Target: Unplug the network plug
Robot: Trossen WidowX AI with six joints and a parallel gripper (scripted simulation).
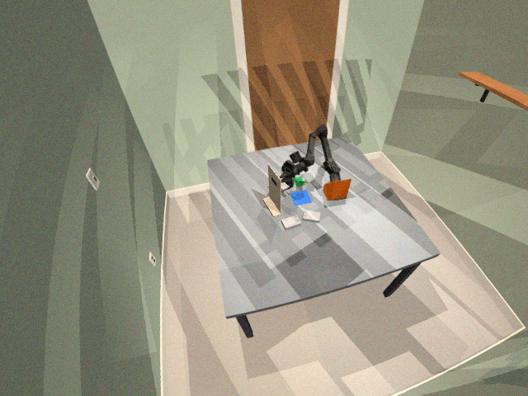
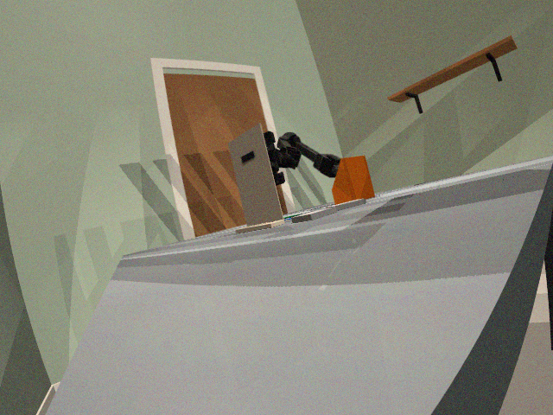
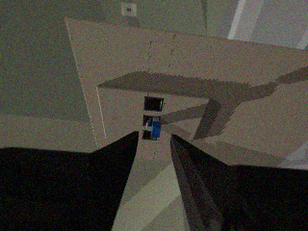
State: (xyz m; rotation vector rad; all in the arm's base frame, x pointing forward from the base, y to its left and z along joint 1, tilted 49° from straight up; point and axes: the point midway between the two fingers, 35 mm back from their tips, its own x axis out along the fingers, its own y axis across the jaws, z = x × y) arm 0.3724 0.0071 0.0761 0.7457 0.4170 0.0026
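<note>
The upright panel (image 1: pixel 275 196) (image 2: pixel 258 196) (image 3: pixel 250 64) stands on the table (image 1: pixel 341 230). In the wrist view its raised plate has several dark openings, and a small blue plug (image 3: pixel 156 129) sits at the middle one. The tab on the plug is too small to make out surely. My gripper (image 3: pixel 154 137) (image 1: pixel 287 184) is partly open and empty, in front of the panel face. In the wrist view the plug shows between and beyond the fingertips. The exterior view has the fingertips hidden behind the panel. A flat blue square (image 1: pixel 300 197) lies on the table beside the panel.
A green object (image 1: pixel 298 181) is behind the blue square, near the gripper. An orange upright block (image 1: pixel 337 190) (image 2: pixel 353 181) stands near the arm's base. Two flat white pieces (image 1: pixel 291 222) (image 1: pixel 311 215) lie nearer the camera. Another pale piece is partly hidden by the gripper.
</note>
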